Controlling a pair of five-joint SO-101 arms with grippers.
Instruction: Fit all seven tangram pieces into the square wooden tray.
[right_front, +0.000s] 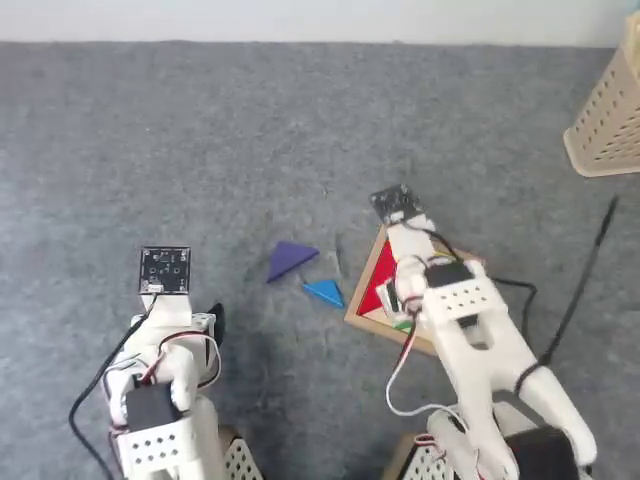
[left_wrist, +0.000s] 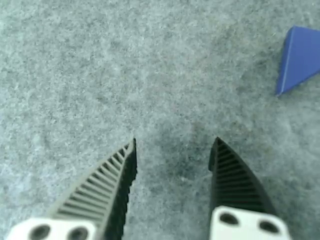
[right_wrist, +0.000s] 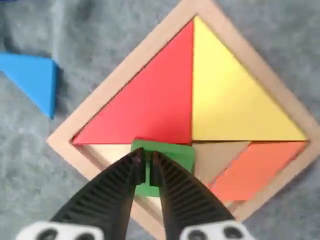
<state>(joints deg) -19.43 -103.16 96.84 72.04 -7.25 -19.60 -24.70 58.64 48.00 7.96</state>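
Observation:
The square wooden tray (right_wrist: 117, 80) holds a large red triangle (right_wrist: 150, 105), a large yellow triangle (right_wrist: 230, 100) and an orange parallelogram (right_wrist: 255, 167). My right gripper (right_wrist: 146, 159) hangs over the tray's near corner, shut above a green square (right_wrist: 172, 155) that sits at the red triangle's edge. In the high view this arm covers much of the tray (right_front: 358, 300). A light blue triangle (right_front: 325, 292) and a purple triangle (right_front: 290, 260) lie on the carpet left of the tray. My left gripper (left_wrist: 175, 150) stands open over bare carpet, with the purple triangle (left_wrist: 300, 57) off to one side.
Grey carpet covers the table. A perforated beige basket (right_front: 610, 110) stands at the far right. A black cable (right_front: 580, 290) trails right of the right arm. Bare tan slots (right_wrist: 215, 155) show in the tray beside the green square.

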